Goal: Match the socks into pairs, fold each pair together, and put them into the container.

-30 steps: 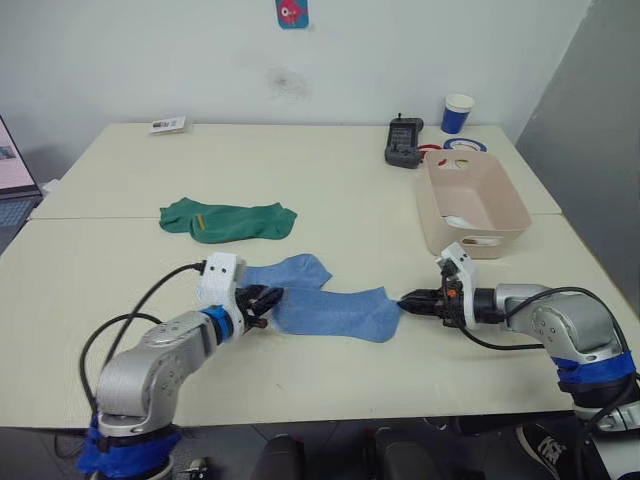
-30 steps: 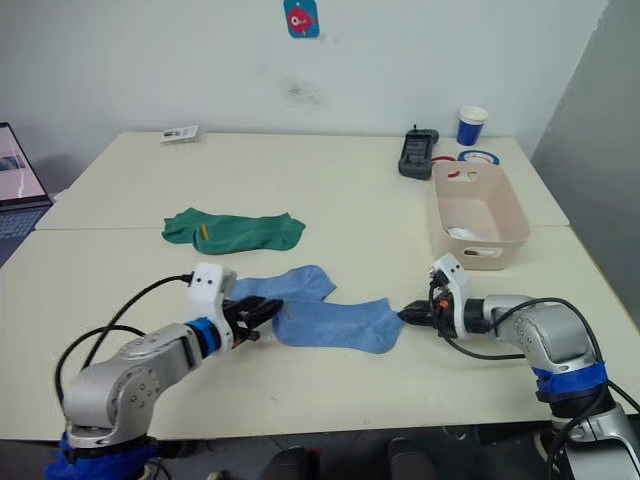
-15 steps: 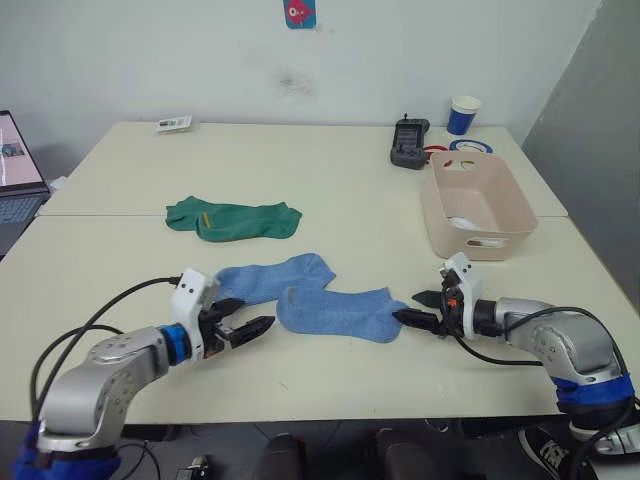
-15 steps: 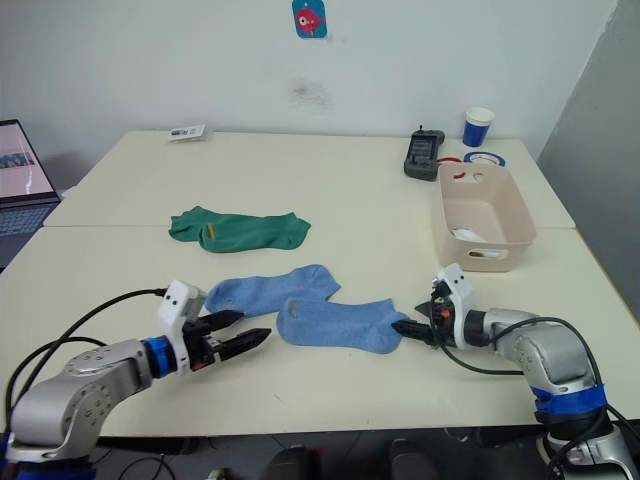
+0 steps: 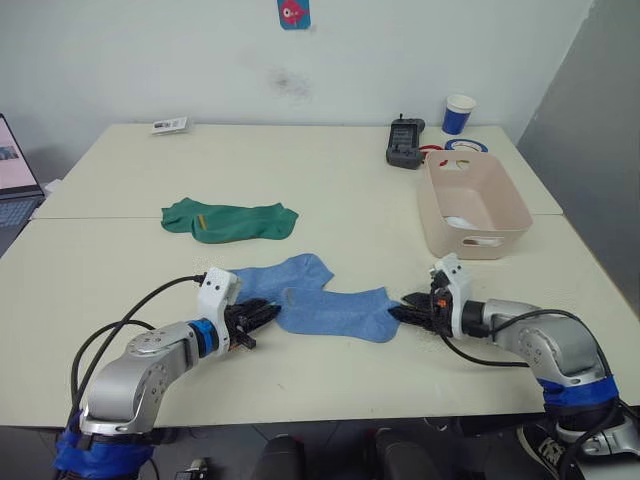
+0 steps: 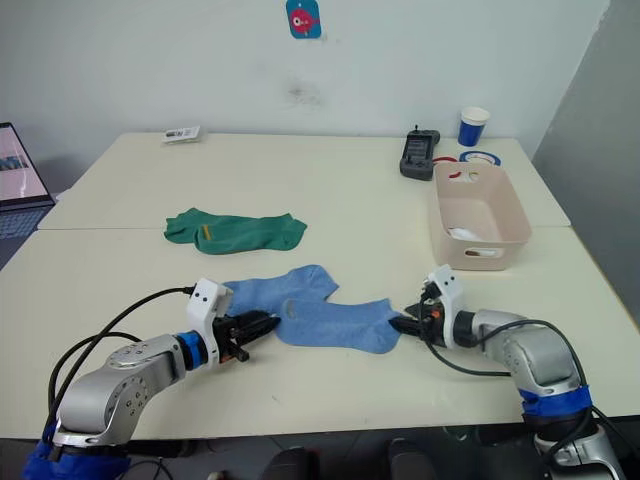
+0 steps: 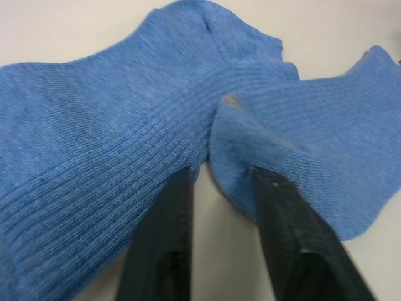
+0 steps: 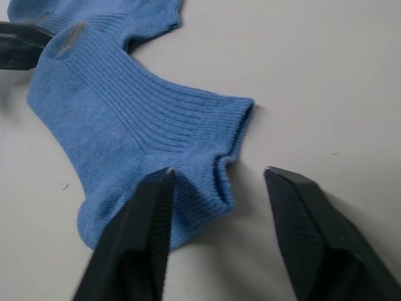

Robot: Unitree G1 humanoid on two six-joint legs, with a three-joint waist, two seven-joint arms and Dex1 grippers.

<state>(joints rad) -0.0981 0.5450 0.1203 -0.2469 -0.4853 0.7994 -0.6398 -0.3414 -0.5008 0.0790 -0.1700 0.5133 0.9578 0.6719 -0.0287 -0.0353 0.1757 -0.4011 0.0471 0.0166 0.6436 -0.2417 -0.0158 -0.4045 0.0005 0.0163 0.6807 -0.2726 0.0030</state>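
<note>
Left eye view: spread left pincer (image 5: pixel 268 314) and spread right pincer (image 5: pixel 397 307) at opposite ends of blue sock (image 5: pixel 335 312).

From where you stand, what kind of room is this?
Probably an office or lab used for testing: pale tables pushed together against a bare wall, a laptop at one edge, a paper cup, and socks laid out.

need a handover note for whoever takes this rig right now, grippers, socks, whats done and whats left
Left gripper: open at the toe end of the near light blue ankle sock. Right gripper: open at its cuff end.
Second light blue sock lies partly under it. Dark green sock pair sits stacked further back.
Something white lies in the beige plastic tub, probably the white pair.
Left: fold blue, then green, and bin both.
</note>
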